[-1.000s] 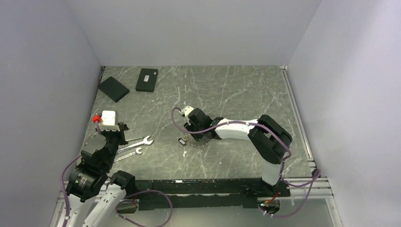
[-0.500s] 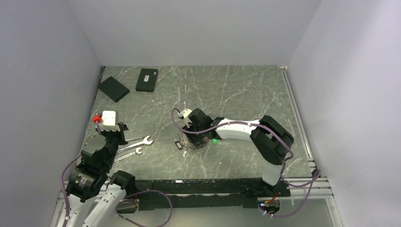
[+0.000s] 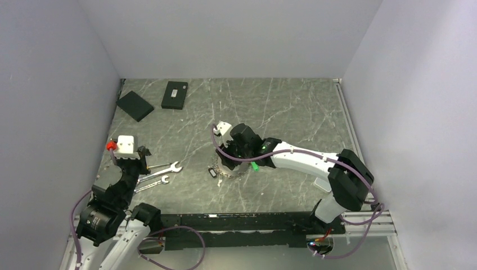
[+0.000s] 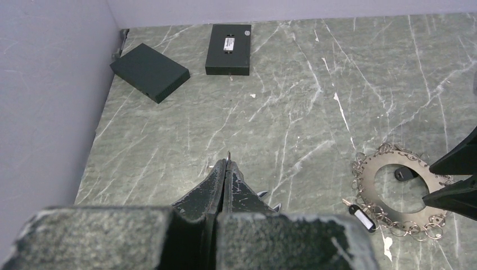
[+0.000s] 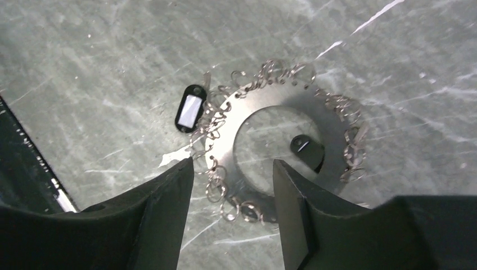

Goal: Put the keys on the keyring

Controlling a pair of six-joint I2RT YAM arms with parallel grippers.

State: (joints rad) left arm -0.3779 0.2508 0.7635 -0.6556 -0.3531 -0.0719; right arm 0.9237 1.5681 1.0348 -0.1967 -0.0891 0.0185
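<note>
The keyring [image 5: 281, 90] is a flat grey metal ring lying on the table, also seen in the left wrist view [image 4: 371, 177] and the top view [image 3: 228, 173]. Small wire loops fringe its rim; the keys [image 5: 214, 185] are the pieces with tags. A black tag with a white label [image 5: 190, 108] lies at its edge, and a small black piece [image 5: 306, 147] sits in its hole. A green tag [image 3: 255, 166] shows beside my right gripper [image 5: 233, 169], which hangs open just above the ring's near rim, holding nothing. My left gripper [image 4: 227, 163] is shut far to the left; a tiny dark point shows at its tips.
Two silver wrenches [image 3: 160, 169] lie beside my left gripper [image 3: 143, 153]. Two flat black boxes [image 4: 149, 72] [image 4: 228, 48] sit at the back left near the wall. Grey walls close in three sides of the table.
My right gripper has opened wider over the keyring while its arm swung to the right, and the green tag has come into view. The left wrist has shifted slightly left.
</note>
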